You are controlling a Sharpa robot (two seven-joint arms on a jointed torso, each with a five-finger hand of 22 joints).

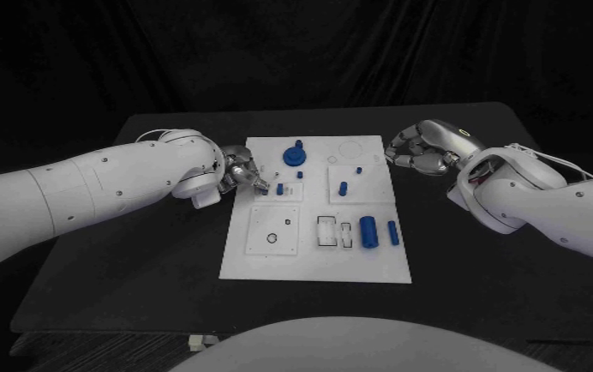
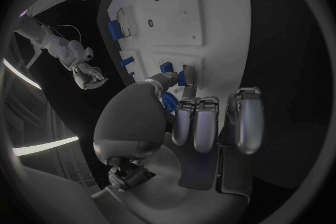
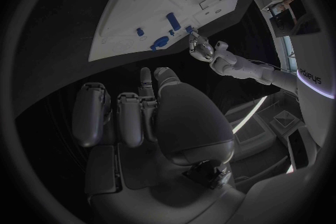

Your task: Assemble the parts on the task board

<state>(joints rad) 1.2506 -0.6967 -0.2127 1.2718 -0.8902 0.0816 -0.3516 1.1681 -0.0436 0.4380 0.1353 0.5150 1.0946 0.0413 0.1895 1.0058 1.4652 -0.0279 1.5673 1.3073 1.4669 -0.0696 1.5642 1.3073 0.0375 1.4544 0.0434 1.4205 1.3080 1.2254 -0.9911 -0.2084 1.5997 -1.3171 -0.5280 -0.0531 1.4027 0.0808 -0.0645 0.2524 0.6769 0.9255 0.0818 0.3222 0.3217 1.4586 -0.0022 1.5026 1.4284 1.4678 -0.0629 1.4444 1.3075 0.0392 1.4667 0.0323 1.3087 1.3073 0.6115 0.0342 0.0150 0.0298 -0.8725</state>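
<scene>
The white task board (image 1: 315,256) lies in the middle of the black table. On it are a blue knob (image 1: 294,154), a short blue peg (image 1: 280,189) standing in a square inset, a thick blue cylinder (image 1: 368,230) and a slim blue bar (image 1: 393,232). My left hand (image 1: 242,171) reaches over the board's left edge. Its thumb and one finger pinch a small blue part (image 2: 181,79) just short of the peg (image 2: 167,67); the other fingers (image 2: 209,123) are curled. My right hand (image 1: 420,151) hovers off the board's far right corner, fingers (image 3: 129,117) curled in with nothing in them.
More small blue pieces (image 1: 344,188) stand in another inset on the board's right half. Near the front are a round hole (image 1: 271,237) and rectangular slots (image 1: 326,230). Bare black table (image 1: 148,278) surrounds the board, and a black curtain hangs behind.
</scene>
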